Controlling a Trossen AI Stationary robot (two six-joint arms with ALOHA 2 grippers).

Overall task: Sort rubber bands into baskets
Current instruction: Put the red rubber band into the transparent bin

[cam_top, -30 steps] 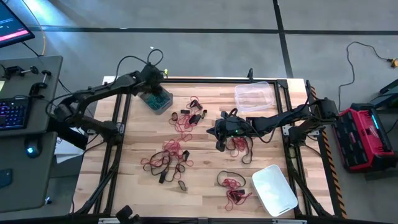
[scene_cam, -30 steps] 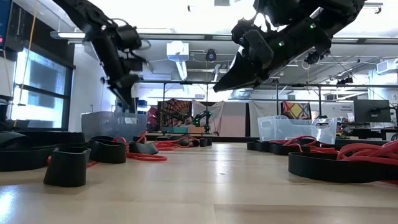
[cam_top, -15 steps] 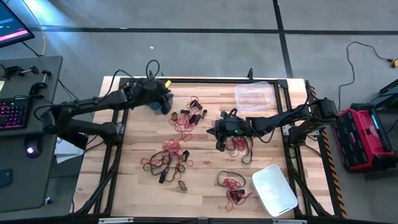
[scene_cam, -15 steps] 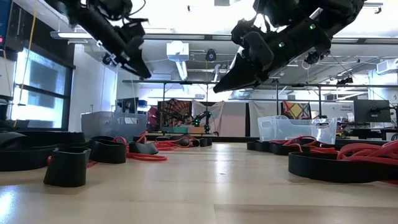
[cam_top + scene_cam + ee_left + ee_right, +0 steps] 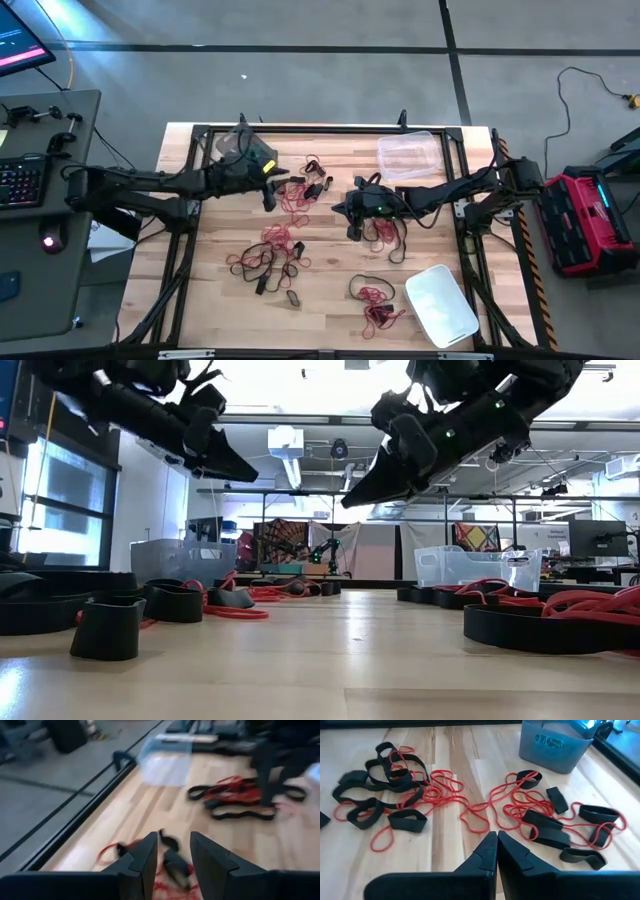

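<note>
Now left end effector (image 5: 268, 190) off grey basket (image 5: 237, 147)

You are working in a robotics lab or workshop. The wooden table (image 5: 330, 300) sits in a black metal frame on a bare concrete floor (image 5: 330, 70). To its left stands a desk with a lit keyboard (image 5: 20, 183) and a monitor (image 5: 20, 40); to its right, a red equipment case (image 5: 585, 215). Far behind are ceiling lights, shelving and more benches.

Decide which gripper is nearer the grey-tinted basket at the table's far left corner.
Left. The left gripper hovers just beside the grey-tinted basket, over the rubber bands; the right gripper hangs near mid-table, much farther away.
</note>
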